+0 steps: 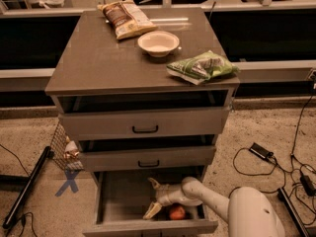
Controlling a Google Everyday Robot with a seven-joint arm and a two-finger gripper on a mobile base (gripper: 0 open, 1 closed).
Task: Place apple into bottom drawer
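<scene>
The bottom drawer (118, 197) is pulled open. The red-orange apple (177, 212) lies on its floor near the front right, just behind the front panel. My gripper (152, 197) is inside the drawer, pointing left, with its fingers (151, 211) spread open and empty. The apple sits just below the wrist, to the right of the fingertips and apart from them. My white arm reaches in from the lower right.
On the cabinet top (98, 63) are a white bowl (158, 42), a brown snack bag (126, 18) and a green chip bag (202, 66). The two upper drawers (145, 124) stand slightly ajar. Cables (261, 154) lie on the floor at right, a black bar (27, 189) at left.
</scene>
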